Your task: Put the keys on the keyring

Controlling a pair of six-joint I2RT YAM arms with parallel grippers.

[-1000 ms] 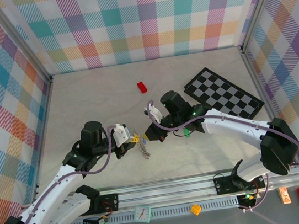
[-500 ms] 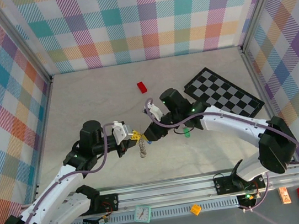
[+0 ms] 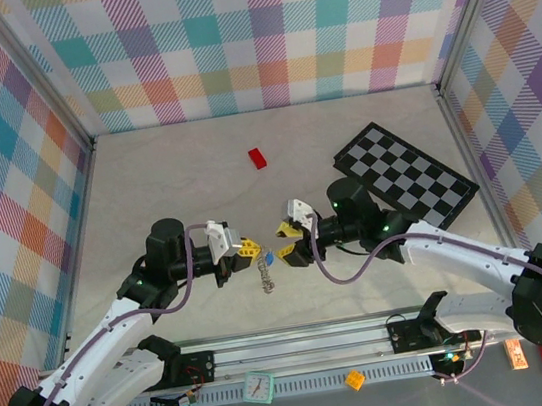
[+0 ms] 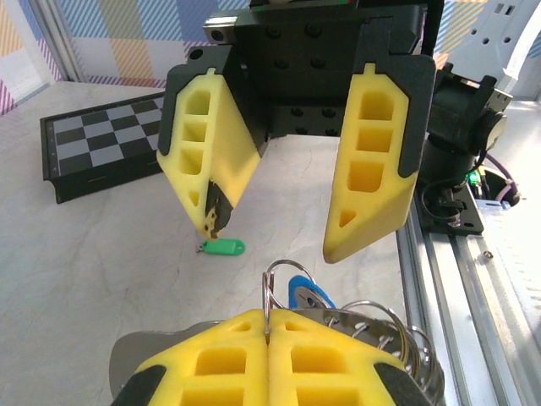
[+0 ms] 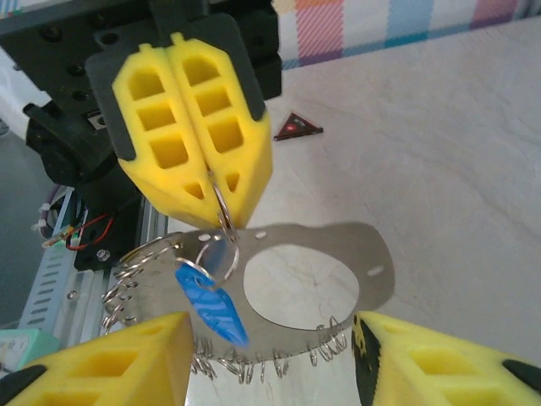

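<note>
Two grippers face each other near the middle of the table [image 3: 166, 177], with a narrow gap between them. My left gripper [image 3: 244, 250] has its jaws pressed flat together, pinching a small wire ring [image 4: 269, 292] at the top of the keyring [image 5: 355, 254]. The keyring hangs below that pinch, its jagged rim of little coils turned toward my right side. Its lower edge hangs clear of the table. The blue key [image 5: 211, 304] dangles from the same wire ring, lying against the near rim of the keyring.

My right gripper [image 4: 275, 238] stands spread and holds nothing. In its own wrist view the two fingertips sit either side of the keyring, clear of its rim. The green key [image 4: 222, 247] lies flat on the table under that gripper, apart from the keyring and touched by neither jaw.

The chequered board [image 3: 407, 182] lies to my right, behind the right arm, its near edge close to the forearm. The red brick [image 3: 259, 157] sits well apart on the far side. Bare table runs from the grippers to the plaid walls [image 3: 269, 42] ahead and to my left. The metal rail [image 3: 321, 342] closes the near side, just below the hanging keyring.
</note>
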